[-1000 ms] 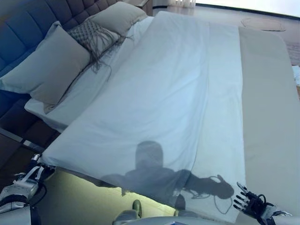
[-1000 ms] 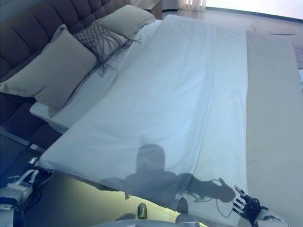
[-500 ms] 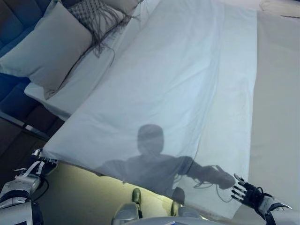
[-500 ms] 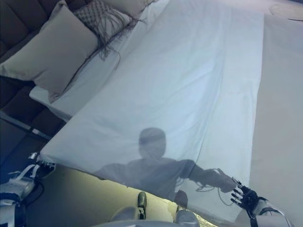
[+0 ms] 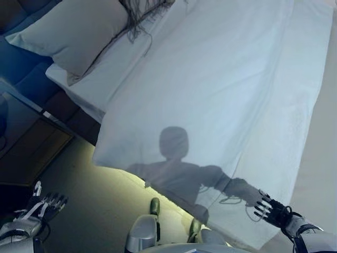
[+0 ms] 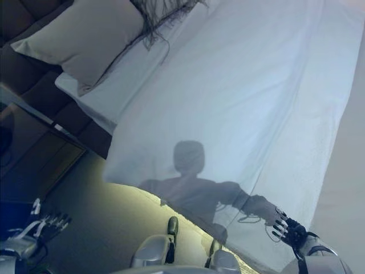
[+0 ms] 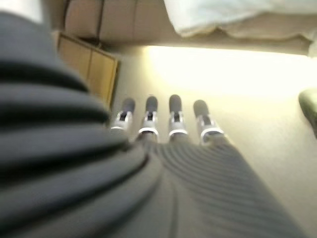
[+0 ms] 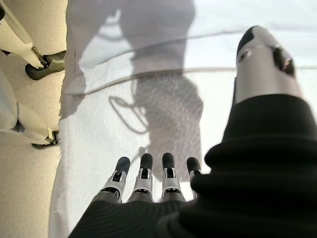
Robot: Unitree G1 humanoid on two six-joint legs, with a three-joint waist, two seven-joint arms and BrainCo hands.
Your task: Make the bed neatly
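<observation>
A white duvet (image 5: 226, 89) lies spread over the bed, its near edge hanging over the side. A grey pillow (image 5: 73, 31) rests at the head on the white sheet (image 5: 105, 79), with dark fringe of a second cushion (image 5: 142, 13) beside it. My right hand (image 5: 271, 211) is open, fingers straight, just over the duvet's near edge; it also shows in the right wrist view (image 8: 148, 183) above the white cloth (image 8: 124, 124). My left hand (image 5: 45, 203) is open and empty, low over the floor away from the bed; it also shows in the left wrist view (image 7: 163, 119).
A dark upholstered headboard (image 5: 26, 74) and a wooden bedside cabinet (image 5: 31, 153) stand at the left. A lit strip glows under the bed's side (image 7: 223, 64). Beige floor (image 5: 89, 205) lies between me and the bed.
The camera has tilted down and shifted, so the bed sits higher in view. My left hand has dropped away from the duvet's corner. My right hand stays by the near edge.
</observation>
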